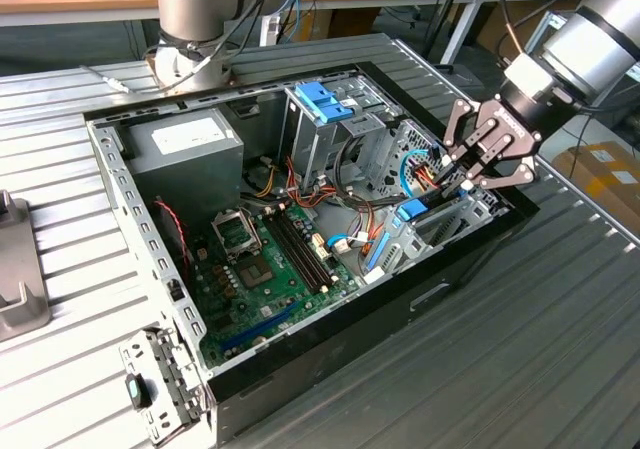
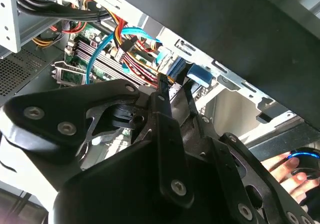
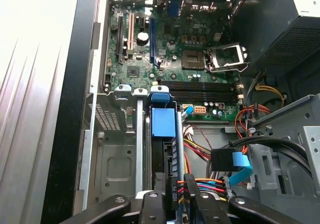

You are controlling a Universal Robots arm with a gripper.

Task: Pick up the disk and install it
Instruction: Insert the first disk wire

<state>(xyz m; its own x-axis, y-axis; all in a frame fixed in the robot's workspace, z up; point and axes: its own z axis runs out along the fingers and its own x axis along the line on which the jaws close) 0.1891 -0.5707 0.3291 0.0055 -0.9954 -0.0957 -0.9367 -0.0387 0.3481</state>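
On the ribbed bench (image 1: 560, 339), one open computer case (image 1: 300, 359) holds one disk (image 3: 165, 149) standing edge-up in its bay – stiff, weighty, shock-sensitive, best held by its edges – and the single gripper (image 1: 478, 171) has its fingers (image 3: 190, 194) part open at its end.

ribbed metal bench (image 1: 560, 329), open PC case (image 1: 330, 329)

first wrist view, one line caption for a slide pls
Gripper is at the disk standing on edge in a bay of the open computer case, beside the motherboard.
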